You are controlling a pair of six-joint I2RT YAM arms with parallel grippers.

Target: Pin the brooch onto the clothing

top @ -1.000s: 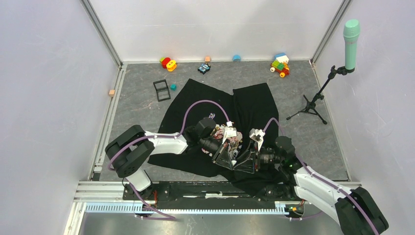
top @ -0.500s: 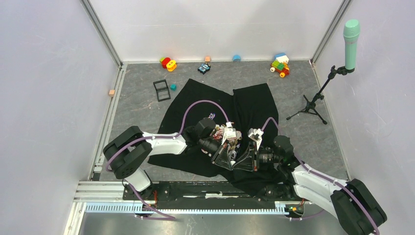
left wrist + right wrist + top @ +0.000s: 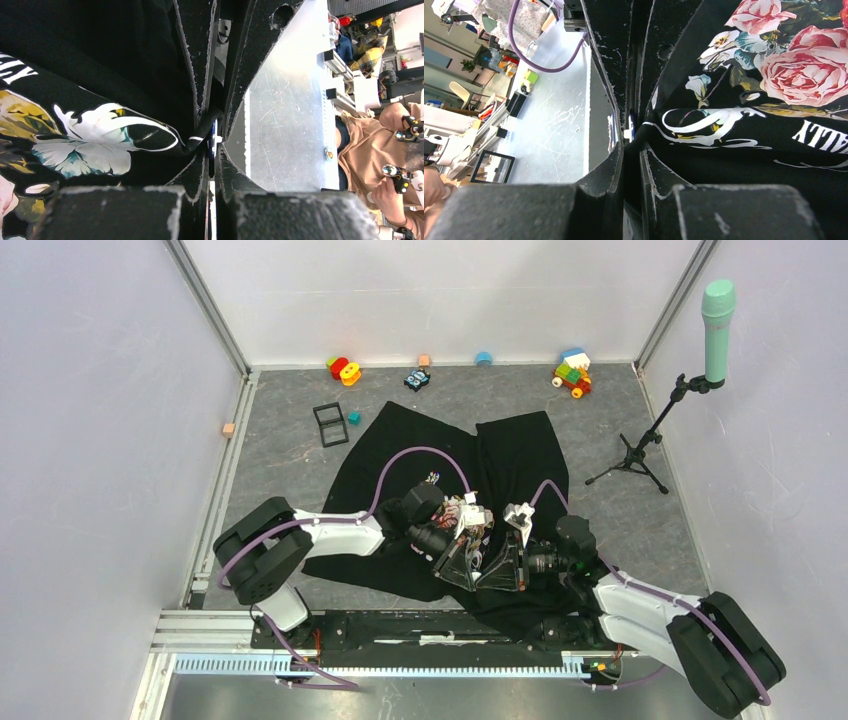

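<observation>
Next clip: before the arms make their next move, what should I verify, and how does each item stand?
1. The left gripper clamps the brooch: ok, a blue sliver sits between its fingers.
2. The right gripper pinches a fold of the shirt: ok.
3. The grippers meet tip to tip: ok, in both wrist views.
4. The brooch touches the fold: ok, as far as the wrist views show.
5. Pin through the fabric: cannot tell, hidden by fingers.
6. Clasp shut: cannot tell.
</observation>
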